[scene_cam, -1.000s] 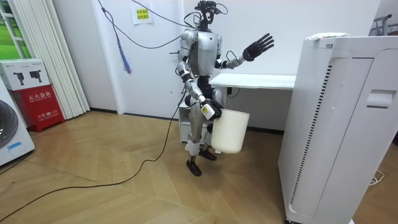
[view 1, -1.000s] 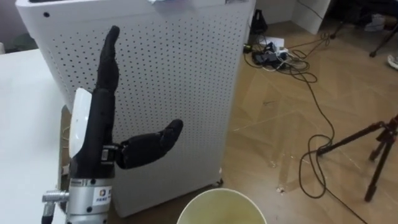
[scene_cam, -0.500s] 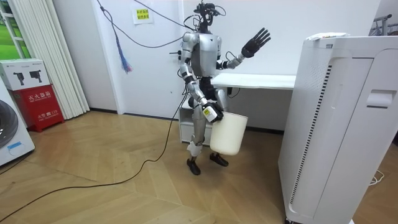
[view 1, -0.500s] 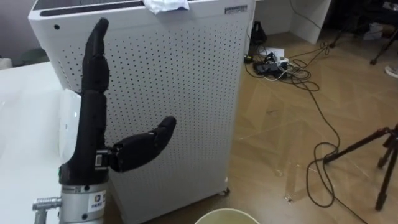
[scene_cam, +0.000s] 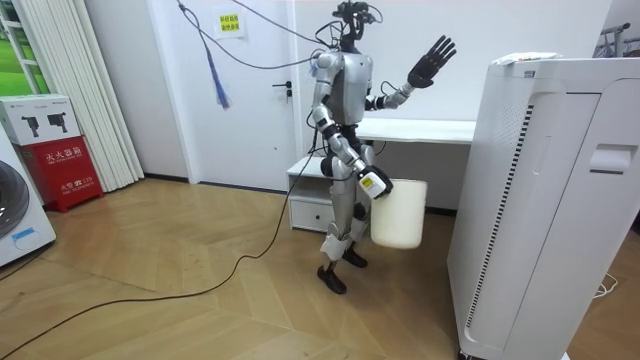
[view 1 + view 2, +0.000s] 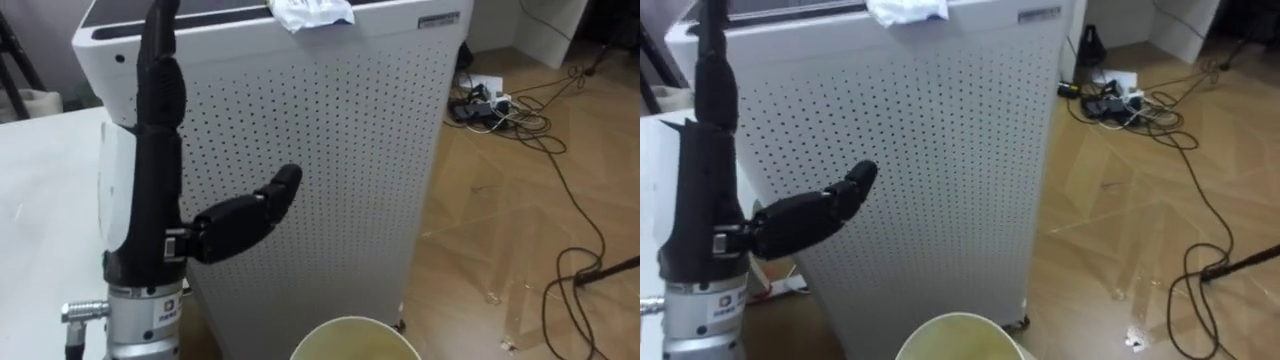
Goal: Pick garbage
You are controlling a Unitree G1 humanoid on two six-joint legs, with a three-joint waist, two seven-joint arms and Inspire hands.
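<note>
- The left robot hand (image 6: 152, 175) is raised at the left of the eye views. It is open, with the fingers (image 6: 163, 55) straight and pointing up past the top edge and the thumb (image 6: 250, 212) stretched out to the right. It holds nothing.
- In the room view this arm is bent at the elbow, with the open palm lifted beside the head towards the white cabinet (image 5: 545, 200).
- The right robot hand (image 5: 371, 183) hangs low at the robot's side, closed on the rim of a cream bucket (image 5: 400, 212) that is off the floor.
- The bucket's round rim shows at the bottom middle of the eye views.
- The garbage, a crumpled white paper (image 6: 313, 12), lies on top of the perforated cabinet in the upper middle of the frame.
- It is at the cabinet's front edge, with its long side running left to right along that edge.
- The robot stands beside the white tabletop (image 6: 45, 210), facing the cabinet.
</note>
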